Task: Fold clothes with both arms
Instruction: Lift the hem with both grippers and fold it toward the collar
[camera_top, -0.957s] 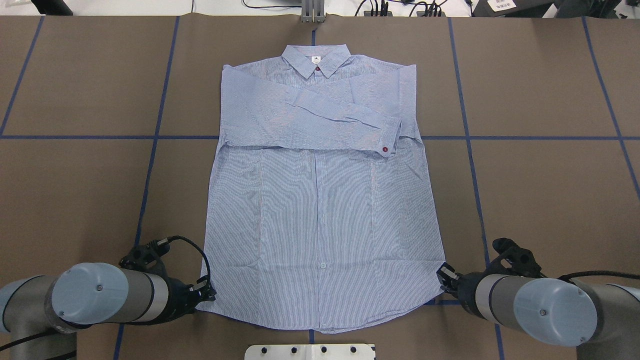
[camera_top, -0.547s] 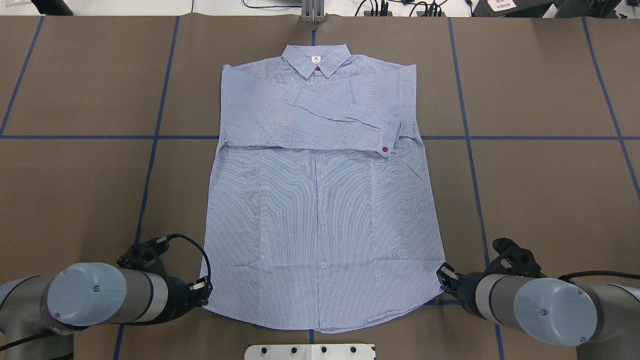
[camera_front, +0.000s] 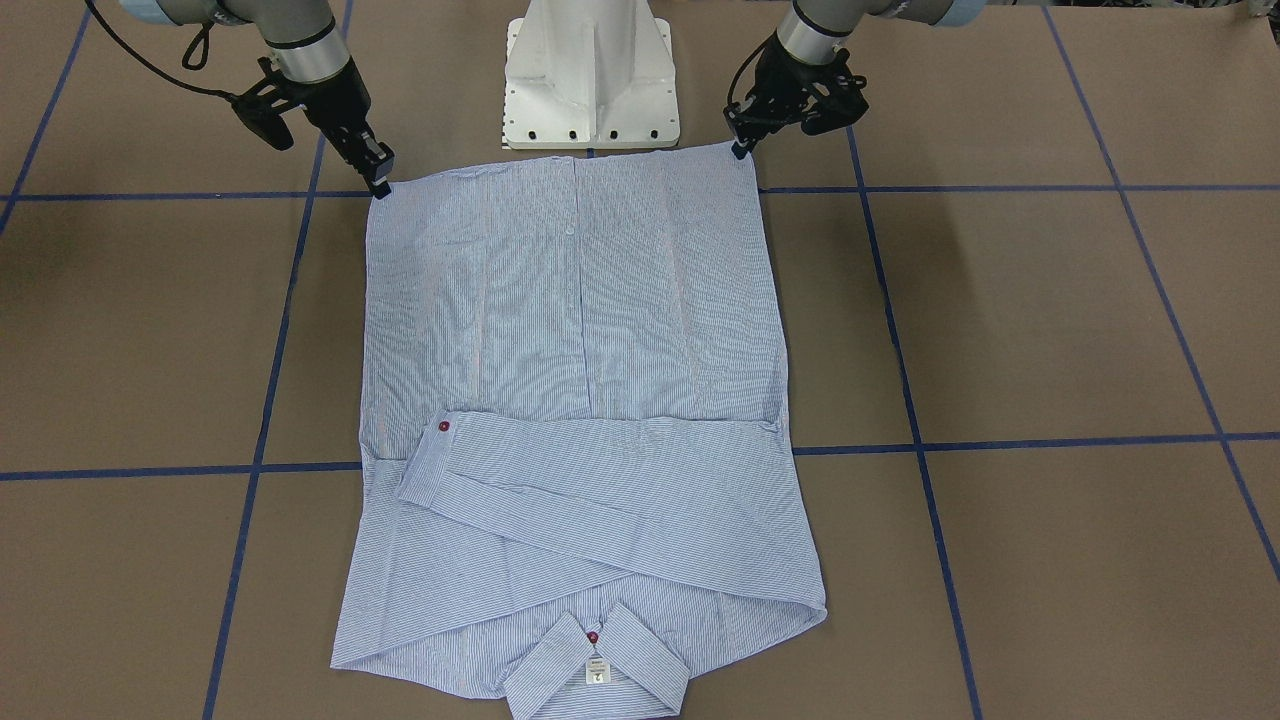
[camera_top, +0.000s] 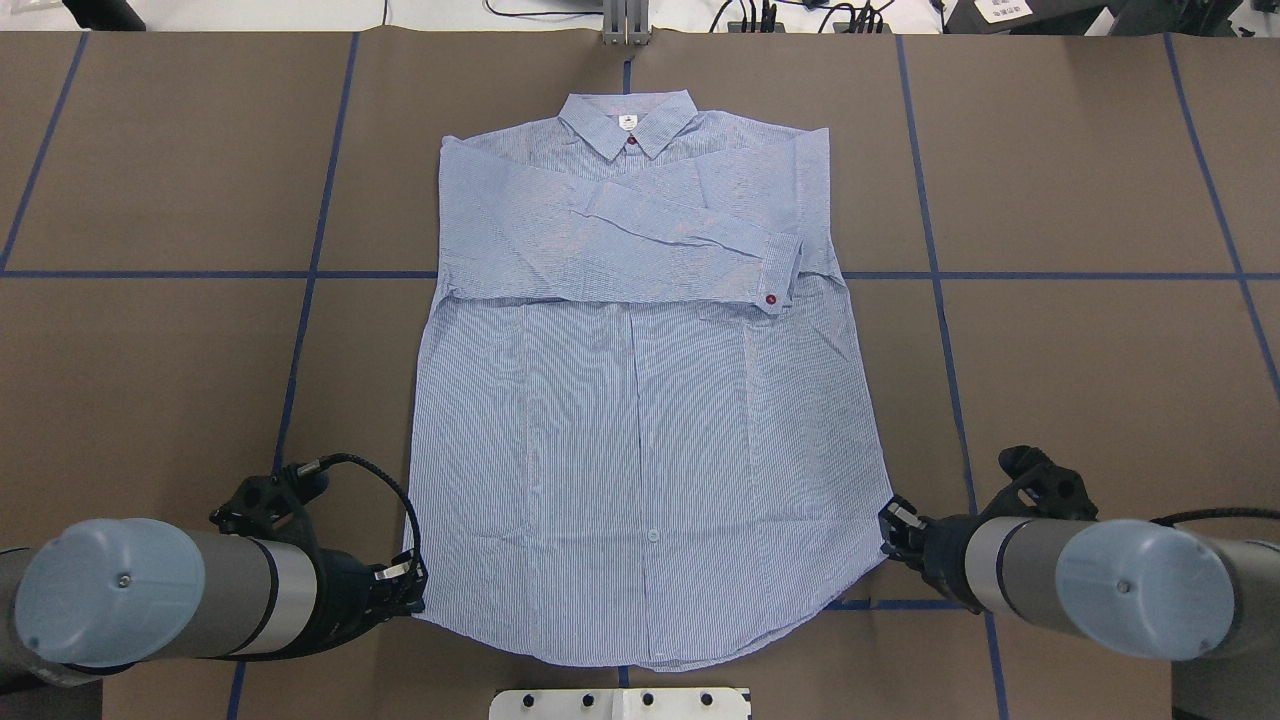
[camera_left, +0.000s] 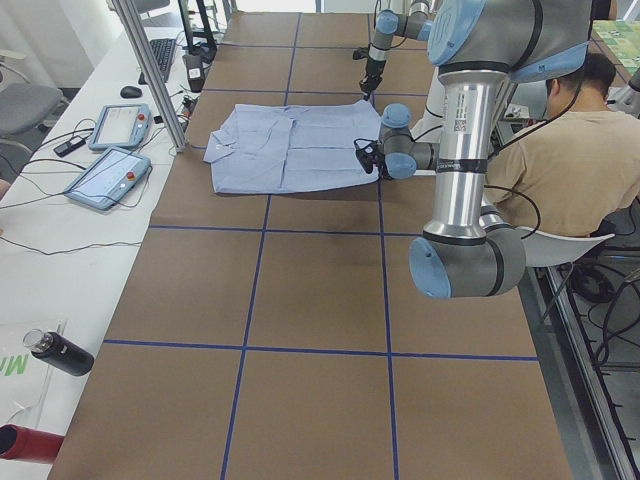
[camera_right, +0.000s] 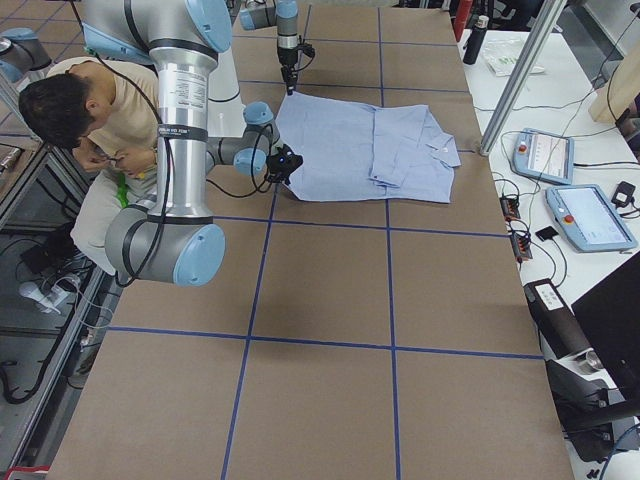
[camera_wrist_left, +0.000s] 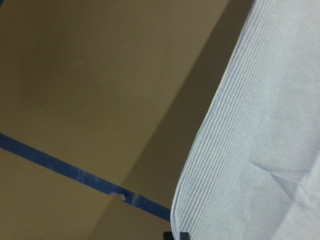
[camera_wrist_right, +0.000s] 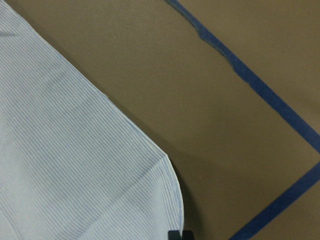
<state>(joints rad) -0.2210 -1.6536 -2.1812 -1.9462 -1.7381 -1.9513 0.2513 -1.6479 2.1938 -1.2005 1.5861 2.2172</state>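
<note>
The striped shirt (camera_top: 640, 420) lies flat, front up, collar at the far side, with both sleeves folded across the chest. It also shows in the front view (camera_front: 570, 330). My left gripper (camera_top: 410, 590) is shut on the shirt's near left hem corner; in the front view it (camera_front: 740, 148) is at the top right. My right gripper (camera_top: 888, 525) is shut on the near right hem corner, seen at the top left of the front view (camera_front: 380, 185). Both wrist views show a hem corner (camera_wrist_left: 200, 200) (camera_wrist_right: 165, 185) raised a little, casting a shadow on the table.
The white pedestal base (camera_front: 590, 70) stands just behind the hem, between the arms. Blue tape lines (camera_top: 300, 330) cross the brown table. A seated person (camera_left: 560, 150) is behind the robot. Teach pendants (camera_left: 105, 175) and a metal post (camera_left: 150, 70) stand beyond the collar.
The right gripper has moved forward and up with the hem corner. The left arm has risen with its corner. The shirt has hardly shifted.
</note>
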